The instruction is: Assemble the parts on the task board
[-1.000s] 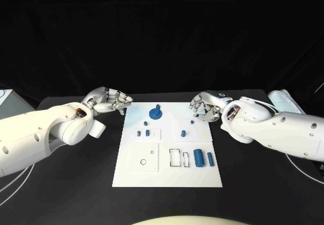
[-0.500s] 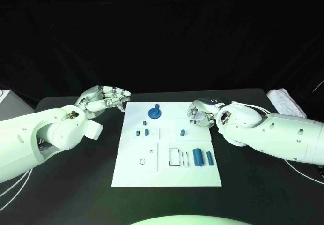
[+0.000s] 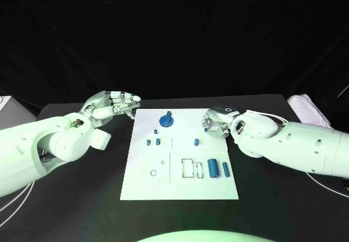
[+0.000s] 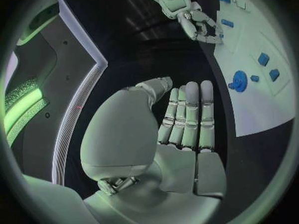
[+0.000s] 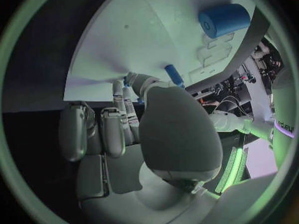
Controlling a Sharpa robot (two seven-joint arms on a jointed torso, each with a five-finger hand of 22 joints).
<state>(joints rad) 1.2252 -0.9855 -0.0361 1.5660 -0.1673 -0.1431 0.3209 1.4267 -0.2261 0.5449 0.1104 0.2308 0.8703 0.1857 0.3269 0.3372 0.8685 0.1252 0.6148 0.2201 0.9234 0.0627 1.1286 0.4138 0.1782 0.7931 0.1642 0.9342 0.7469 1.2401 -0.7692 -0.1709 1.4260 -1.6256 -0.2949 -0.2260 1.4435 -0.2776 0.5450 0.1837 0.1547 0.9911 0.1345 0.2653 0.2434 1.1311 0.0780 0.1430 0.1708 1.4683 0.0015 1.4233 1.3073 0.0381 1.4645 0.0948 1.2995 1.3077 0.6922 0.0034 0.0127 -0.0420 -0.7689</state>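
The white task board lies in the middle of the black table. On it are a round blue part, a few small blue pegs and a large blue cylinder beside a thin one. My right hand reaches down onto the board's far right part. In the right wrist view its thumb and fingertips are still open around a small blue peg, mostly hidden. Another peg stands just past the thumb. My left hand hovers off the board's far left corner, holding nothing, fingers partly curled.
A white box sits at the table's left edge and a pale ribbed object at its right edge. Several recesses are cut into the board's near half. The left wrist view shows my right hand over the board.
My right hand has come down and in over the board's far right part, covering the small peg that stood there. My left hand has shifted slightly, still holding nothing.
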